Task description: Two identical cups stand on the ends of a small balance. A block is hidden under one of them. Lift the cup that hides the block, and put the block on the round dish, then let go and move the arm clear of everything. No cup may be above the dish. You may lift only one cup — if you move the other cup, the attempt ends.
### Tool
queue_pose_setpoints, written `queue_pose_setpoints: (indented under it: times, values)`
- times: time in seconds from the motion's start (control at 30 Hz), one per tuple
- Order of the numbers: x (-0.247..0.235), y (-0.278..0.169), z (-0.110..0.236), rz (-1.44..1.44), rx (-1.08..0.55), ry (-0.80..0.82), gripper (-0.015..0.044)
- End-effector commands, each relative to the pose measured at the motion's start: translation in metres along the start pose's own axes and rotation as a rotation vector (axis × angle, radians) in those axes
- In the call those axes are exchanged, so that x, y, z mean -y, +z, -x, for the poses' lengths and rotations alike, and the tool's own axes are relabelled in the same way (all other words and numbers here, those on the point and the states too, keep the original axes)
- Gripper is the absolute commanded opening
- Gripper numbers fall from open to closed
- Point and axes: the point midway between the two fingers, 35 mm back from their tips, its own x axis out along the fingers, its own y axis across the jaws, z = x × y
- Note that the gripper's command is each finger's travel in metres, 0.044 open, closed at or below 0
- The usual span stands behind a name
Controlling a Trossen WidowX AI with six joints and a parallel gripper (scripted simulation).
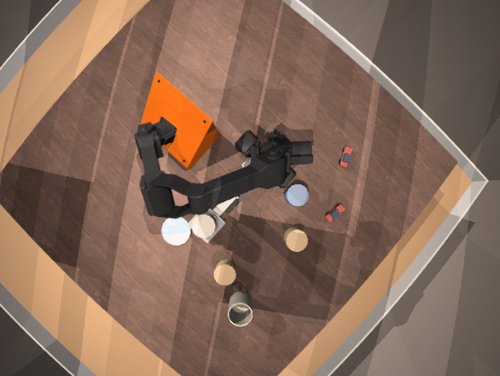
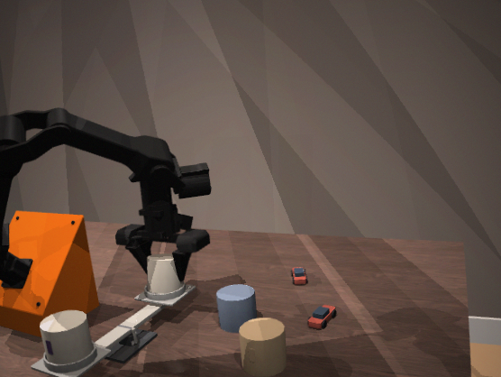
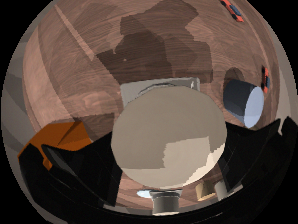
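Note:
My gripper (image 2: 164, 279) (image 3: 166, 124) is shut on the far cream cup (image 2: 161, 267) (image 3: 165, 125), one finger on each side. The cup's base is within the ring on the balance's far end plate (image 2: 189, 290) (image 3: 130, 89). In the top view my arm hides this cup. The near cream cup (image 1: 203, 226) (image 2: 67, 338) (image 3: 165, 204) stands on the other end of the balance (image 2: 110, 337), with a small dark mark on its side. The pale round dish (image 1: 175, 231) (image 3: 143, 193) lies beside it. No block is visible.
An orange wedge (image 1: 180, 117) (image 2: 54, 252) stands by the arm. A blue cylinder (image 1: 297, 195) (image 2: 236, 311) stands near the gripper. Two tan cylinders (image 1: 296, 239) (image 1: 225, 273), an open grey container (image 1: 240, 312) and two red cars (image 1: 345, 156) (image 1: 335, 212) stand around.

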Motion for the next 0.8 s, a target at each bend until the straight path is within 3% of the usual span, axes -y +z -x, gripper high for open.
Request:
queue_pose_setpoints:
  times: [0.0,0.77]
  values:
    - [0.003,0.004,0.01,-0.007,0.015,-0.009,0.0]
    - [0.004,0.004,0.039,-0.007,0.017,-0.009,0.0]
